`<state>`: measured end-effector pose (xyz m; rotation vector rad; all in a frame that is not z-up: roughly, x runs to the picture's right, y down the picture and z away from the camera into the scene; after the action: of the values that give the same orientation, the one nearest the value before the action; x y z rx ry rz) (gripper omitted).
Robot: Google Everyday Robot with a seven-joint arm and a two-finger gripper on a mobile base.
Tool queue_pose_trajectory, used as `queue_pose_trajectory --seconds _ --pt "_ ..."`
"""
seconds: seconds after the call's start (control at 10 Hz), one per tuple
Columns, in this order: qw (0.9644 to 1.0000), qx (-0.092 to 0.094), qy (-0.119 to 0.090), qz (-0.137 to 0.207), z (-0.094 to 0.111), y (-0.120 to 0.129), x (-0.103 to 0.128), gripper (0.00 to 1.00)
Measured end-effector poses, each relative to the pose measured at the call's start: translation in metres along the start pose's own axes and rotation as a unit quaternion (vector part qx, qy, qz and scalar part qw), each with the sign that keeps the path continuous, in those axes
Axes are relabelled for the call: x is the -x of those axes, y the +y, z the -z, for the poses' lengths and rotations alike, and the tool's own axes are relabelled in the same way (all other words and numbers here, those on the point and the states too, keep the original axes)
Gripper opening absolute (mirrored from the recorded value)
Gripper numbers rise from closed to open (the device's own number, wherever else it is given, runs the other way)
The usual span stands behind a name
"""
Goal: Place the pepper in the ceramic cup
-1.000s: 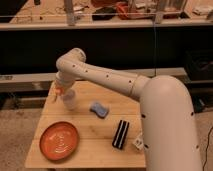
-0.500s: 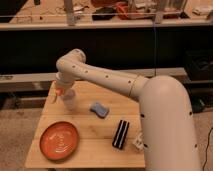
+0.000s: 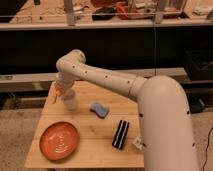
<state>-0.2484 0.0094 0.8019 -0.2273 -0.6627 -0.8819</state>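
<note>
Orange plate (image 3: 59, 141): front-left on the table (image 3: 102, 152).
Pepper (image 3: 59, 92): orange-red speck at the hand, just left of the cup's rim, not inside.
Hand (image 3: 62, 91): beside the cup's top; grip, I cannot tell.
Ceramic cup (image 3: 71, 102): upright.
Change: hand almost still, any grip change unclear; I'd judge the drop still pending.

- Light wooden table (image 3: 95, 150), with the gripper (image 3: 60, 93) above its back-left part.
- Round orange plate (image 3: 59, 140) lying flat at the table's front-left corner.
- Blue sponge (image 3: 99, 109) near the middle.
- Black ribbed block (image 3: 120, 134) front-right, apart from the sponge.
</note>
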Motion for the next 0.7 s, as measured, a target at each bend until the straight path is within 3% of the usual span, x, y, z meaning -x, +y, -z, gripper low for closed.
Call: queue_pose_trajectory --seconds 0.2,0.5,0.7 --pt "1.0000 0.001 -0.001 0.001 -0.0010 0.0004 -0.0016 0.49" --pt "1.0000 0.002 -0.003 0.001 -0.0036 0.0004 -0.0014 0.49" --pt "1.0000 0.003 -0.005 0.002 -0.0057 -0.0003 -0.0003 0.59"
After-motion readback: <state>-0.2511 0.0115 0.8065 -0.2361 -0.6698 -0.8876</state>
